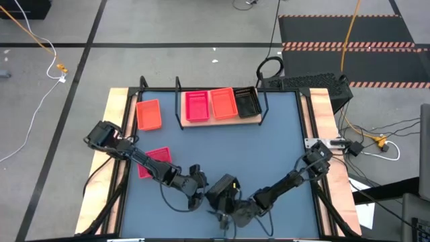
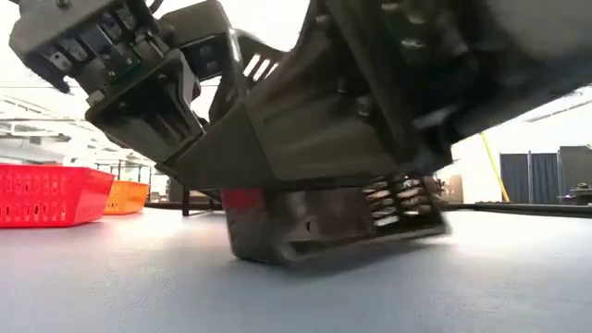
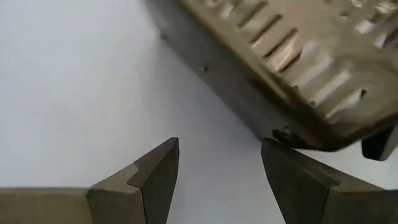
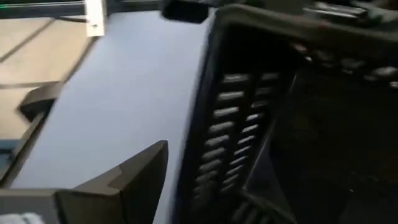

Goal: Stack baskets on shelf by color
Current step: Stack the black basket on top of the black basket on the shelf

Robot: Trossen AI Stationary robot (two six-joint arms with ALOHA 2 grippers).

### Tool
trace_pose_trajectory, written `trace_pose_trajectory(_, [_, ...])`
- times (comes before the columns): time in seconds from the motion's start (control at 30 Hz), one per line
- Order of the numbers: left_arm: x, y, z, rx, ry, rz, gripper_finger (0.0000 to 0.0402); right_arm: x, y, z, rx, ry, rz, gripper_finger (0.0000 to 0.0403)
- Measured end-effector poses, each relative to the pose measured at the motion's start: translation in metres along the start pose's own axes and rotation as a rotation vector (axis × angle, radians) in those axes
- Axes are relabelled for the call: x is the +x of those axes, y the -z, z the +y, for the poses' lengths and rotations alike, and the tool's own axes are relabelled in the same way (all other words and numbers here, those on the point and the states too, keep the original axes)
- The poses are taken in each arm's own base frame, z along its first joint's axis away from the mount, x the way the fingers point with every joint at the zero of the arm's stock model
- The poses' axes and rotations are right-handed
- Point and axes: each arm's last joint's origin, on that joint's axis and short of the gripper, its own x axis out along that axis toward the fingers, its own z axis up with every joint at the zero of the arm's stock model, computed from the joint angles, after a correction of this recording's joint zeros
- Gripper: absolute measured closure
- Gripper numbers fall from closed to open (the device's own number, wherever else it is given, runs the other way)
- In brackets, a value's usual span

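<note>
On the left, our left gripper [image 3: 217, 171] hangs open by a tilted black basket [image 2: 342, 222]. Our right gripper [image 1: 232, 214] seems to hold its rim, tipping it to carry, but we cannot tell. It likely belongs on the shelf [image 1: 185, 121], on its black basket [image 1: 248, 103].

both end effectors low, left end effector [image 3: 217, 171] seemingly open

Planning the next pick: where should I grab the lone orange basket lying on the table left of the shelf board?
Take the orange basket by one thin side wall, coming straight down from above with one tool finger inside and one outside. It lies flat and open side up beside the shelf, with nothing in it, so the rim should be free.
</note>
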Motion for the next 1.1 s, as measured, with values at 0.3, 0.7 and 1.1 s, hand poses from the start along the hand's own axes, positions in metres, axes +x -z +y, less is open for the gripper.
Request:
trace_pose_trajectory(0.3, [-0.002, 0.004, -0.008, 0.036, 0.027, 0.005, 0.017, -0.001, -0.006, -0.004, 0.037, 0.136, -0.025, 0.0223])
trace_pose_trajectory(0.7, [0.0, 0.003, 0.005, 0.027, -0.031, 0.049, 0.017, -0.039, -0.037, -0.009, -0.213, 0.189, 0.093, 0.0398])
trace_pose_trajectory(1.1, [0.001, 0.0, 0.011, 0.067, -0.042, 0.041, 0.017, -0.081, -0.144, -0.089, -0.922, 0.326, 0.189, 0.0402])
